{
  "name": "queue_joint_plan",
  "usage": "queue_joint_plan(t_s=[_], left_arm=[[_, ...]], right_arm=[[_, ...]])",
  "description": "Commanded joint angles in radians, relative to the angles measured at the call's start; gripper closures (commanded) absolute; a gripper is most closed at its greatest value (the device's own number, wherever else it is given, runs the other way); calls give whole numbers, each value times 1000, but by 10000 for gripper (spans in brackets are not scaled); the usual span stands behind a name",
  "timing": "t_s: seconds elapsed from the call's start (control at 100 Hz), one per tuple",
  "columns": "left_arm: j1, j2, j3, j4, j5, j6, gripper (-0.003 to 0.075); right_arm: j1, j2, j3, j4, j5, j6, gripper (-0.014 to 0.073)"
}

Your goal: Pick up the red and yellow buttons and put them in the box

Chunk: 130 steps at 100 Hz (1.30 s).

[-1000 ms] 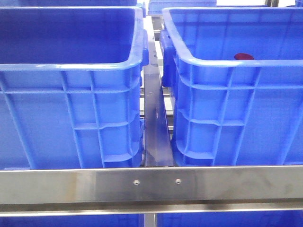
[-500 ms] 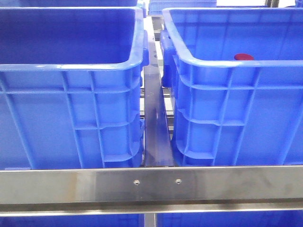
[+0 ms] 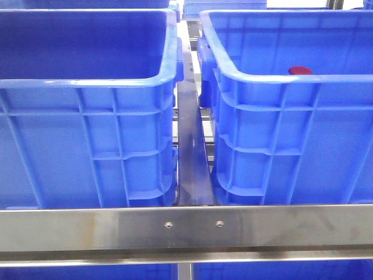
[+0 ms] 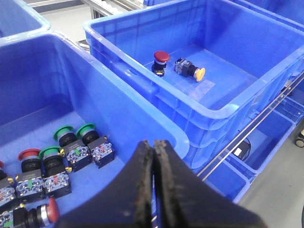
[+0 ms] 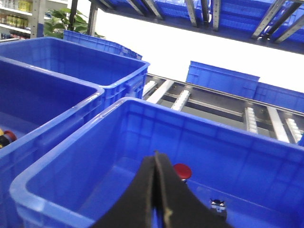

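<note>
In the left wrist view my left gripper (image 4: 153, 143) is shut and empty above the rim of a blue crate (image 4: 118, 102) holding several green-capped and red buttons (image 4: 29, 155). The neighbouring box (image 4: 214, 112) holds a red button (image 4: 161, 57) standing upright and a yellow button (image 4: 199, 73) lying on its side. My right gripper (image 5: 156, 156) is shut and empty over the box (image 5: 47, 190), where the red button (image 5: 182, 171) and a small black part (image 5: 217, 205) lie. From the front only the red button's cap (image 3: 300, 70) shows inside the right box (image 3: 280, 79); neither gripper shows there.
The left crate (image 3: 87, 81) stands beside the box, with a narrow metal gap (image 3: 191, 157) between them. A steel rail (image 3: 186, 227) crosses in front. More blue crates (image 5: 99, 61) and roller tracks (image 5: 213, 102) lie behind. Lower bins (image 4: 266, 137) sit under the shelf.
</note>
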Motion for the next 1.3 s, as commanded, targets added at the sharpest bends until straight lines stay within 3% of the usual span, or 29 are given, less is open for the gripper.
queue_joint_plan(t_s=[0.0,0.86,1.08,1.29], left_arm=[[-8,-8,-21,-12,-79,-2,740],[-3,2,-13,-12,-97,-2,740],[109,-101,89,25,-104,-24,740],[233,-297,306,240,-205,-223,740]], right_arm=[[-5,-1,-12,41,20,-7,657],[-5,0,-12,41,68,-7,657],[-5,0,-12,41,68,-7,657],[-5,0,-12,41,68,-7,657]])
